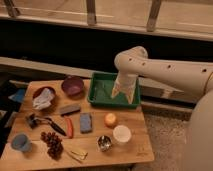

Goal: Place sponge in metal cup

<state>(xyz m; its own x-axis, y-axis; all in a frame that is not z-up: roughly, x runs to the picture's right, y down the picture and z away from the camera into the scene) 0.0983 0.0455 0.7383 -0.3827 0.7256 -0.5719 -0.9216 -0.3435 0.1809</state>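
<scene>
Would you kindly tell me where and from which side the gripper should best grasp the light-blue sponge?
Probably from straight above, pinching the sponge across its two long edges near the middle: it lies flat on the table, too low for a side approach. The gripper, open, hangs over the green tray.

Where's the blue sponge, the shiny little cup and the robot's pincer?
sponge (86, 122), camera view, middle of its flat top.
metal cup (104, 143), camera view, its dark inside.
pincer (125, 95), camera view, gap between its open fingertips, above the green tray (100, 93).
</scene>
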